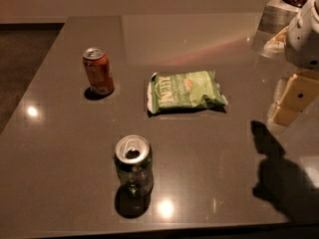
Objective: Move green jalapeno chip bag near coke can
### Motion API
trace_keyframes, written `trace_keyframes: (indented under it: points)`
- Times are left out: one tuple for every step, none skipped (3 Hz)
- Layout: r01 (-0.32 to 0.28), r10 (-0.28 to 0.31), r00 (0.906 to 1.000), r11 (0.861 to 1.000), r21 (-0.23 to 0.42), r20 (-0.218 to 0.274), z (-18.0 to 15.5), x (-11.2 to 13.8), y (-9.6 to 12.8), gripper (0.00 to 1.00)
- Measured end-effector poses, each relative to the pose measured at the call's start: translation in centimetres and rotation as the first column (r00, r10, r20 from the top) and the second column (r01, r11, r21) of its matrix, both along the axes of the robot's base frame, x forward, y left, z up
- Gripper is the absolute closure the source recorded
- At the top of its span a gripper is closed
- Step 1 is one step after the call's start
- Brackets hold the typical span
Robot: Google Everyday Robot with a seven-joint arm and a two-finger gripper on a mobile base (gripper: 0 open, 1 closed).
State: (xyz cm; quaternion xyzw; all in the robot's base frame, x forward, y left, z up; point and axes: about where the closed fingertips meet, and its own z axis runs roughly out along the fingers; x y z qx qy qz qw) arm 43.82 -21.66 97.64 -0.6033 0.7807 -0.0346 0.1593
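Here's the cream-and-white gripper (290,102), up at the right edge of the dark grey glossy table (209,183), hanging over the surface. It's spread wide open. The flat, crinkly green jalapeno chip bag (187,91) lies in the middle of the table, well to the left of the gripper, with bare tabletop between them and no contact. White lettering runs sideways along the bag's left end, but I can't make out the words. There's a small red-orange mark near its upper edge. Further left and slightly back stands the red-orange coke can (98,71), upright, with a silver top and a white patch low on its side. It shows no writing I can read, and it's apart from the bag. Up front, a dark greenish-silver drink can (133,166) stands upright, label unreadable. A dark shadow (279,178) falls across the table's right front.
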Motion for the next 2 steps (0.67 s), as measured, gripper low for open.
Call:
trace_keyframes:
  points:
    - [0.0, 0.0, 1.0, 1.0, 0.008, 0.002, -0.1, 0.9, 0.3, 0.0]
    - [-0.008, 0.008, 0.9999, 1.0, 0.022, -0.007, -0.8, 3.3, 1.3, 0.0]
